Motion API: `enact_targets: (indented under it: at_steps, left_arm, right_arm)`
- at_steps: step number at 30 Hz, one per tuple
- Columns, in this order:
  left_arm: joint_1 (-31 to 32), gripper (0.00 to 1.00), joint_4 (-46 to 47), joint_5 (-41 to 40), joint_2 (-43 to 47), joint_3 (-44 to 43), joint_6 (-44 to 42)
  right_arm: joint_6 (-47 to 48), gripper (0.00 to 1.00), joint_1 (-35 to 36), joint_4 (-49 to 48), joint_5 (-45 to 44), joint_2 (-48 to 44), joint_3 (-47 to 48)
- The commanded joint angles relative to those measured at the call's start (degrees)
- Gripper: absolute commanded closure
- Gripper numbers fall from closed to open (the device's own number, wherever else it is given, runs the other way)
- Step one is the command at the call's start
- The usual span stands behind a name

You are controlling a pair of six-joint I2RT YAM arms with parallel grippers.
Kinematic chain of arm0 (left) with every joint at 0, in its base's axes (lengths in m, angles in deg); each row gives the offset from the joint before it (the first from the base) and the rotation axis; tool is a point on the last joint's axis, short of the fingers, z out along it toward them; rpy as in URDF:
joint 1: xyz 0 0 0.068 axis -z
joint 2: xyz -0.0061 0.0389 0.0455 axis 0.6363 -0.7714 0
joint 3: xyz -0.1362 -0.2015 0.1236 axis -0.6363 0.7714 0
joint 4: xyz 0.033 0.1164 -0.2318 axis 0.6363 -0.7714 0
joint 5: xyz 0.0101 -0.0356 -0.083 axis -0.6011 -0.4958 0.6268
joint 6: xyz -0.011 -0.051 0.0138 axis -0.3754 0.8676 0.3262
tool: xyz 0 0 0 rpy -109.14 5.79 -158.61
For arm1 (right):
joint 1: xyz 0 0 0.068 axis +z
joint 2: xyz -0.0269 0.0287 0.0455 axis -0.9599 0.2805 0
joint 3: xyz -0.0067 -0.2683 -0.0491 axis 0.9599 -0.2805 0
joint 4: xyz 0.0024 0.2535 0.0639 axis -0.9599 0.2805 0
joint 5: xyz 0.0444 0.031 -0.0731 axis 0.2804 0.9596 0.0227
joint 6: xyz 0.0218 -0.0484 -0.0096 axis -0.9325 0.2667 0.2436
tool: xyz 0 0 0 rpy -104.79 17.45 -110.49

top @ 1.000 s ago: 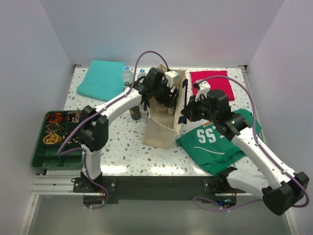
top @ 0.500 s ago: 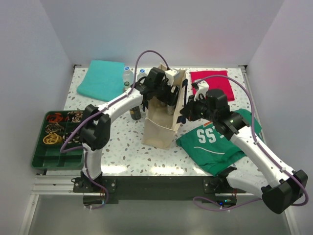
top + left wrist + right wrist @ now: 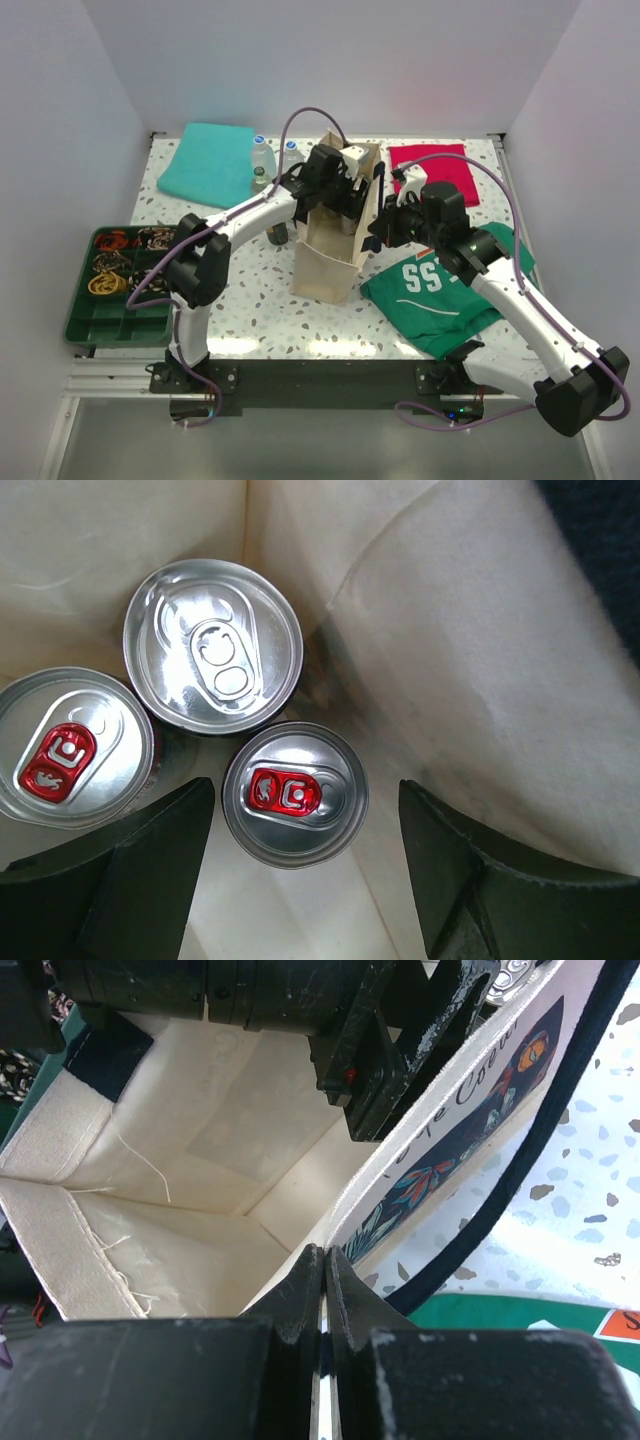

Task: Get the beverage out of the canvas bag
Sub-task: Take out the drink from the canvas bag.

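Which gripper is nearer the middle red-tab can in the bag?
Left. The left gripper hangs open directly above that red-tab can inside the canvas bag; the right gripper pinches the bag's wall.

Bright, even overhead light. Glare streaks the table at 6 o'clock. Silver can lids shine, sharply focused; wrist-view foregrounds blur.

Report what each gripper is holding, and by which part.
Right gripper: shut on the canvas bag, pinching the top rim of its side wall. Left gripper: open inside the bag, straddling a red-tabbed can, holding nothing.
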Motion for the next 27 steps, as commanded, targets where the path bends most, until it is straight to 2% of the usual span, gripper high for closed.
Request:
enact_targets:
  at_steps: [1, 4, 10, 11, 12, 18, 27]
  left_arm:
    - [0.7, 0.21, 2.3, -1.4, -1.1, 1.0, 0.8]
    - [0.7, 0.25, 2.3, -1.8, -1.0, 1.1, 0.7]
    - [0.8, 0.46, 2.8, -1.1, -0.9, 1.2, 0.4]
    - [0.9, 0.53, 2.8, -1.0, -0.9, 1.1, 0.4]
    - [0.9, 0.64, 2.8, -0.6, -0.8, 1.1, 0.3]
    - [1.2, 1.0, 2.1, 0.2, -0.6, 1.1, 0.3]
    - [1.6, 1.0, 0.6, 1.5, 1.3, 0.4, -0.5]
  right_arm:
    - [1.0, 0.97, 0.2, -1.6, 0.5, 0.1, 2.0]
    - [1.0, 0.96, 0.2, -1.7, 0.5, 0.0, 1.9]
    - [1.1, 0.96, 0.2, -1.7, 0.2, 0.1, 1.6]
    - [1.0, 0.96, 0.3, -1.7, 0.1, 0.2, 1.7]
    - [1.0, 0.96, 0.2, -1.7, 0.1, 0.2, 1.7]
    - [1.1, 0.95, 0.3, -1.9, -0.1, 0.4, 1.6]
    - [0.8, 0.95, 0.3, -3.0, -0.5, 0.2, 1.6]
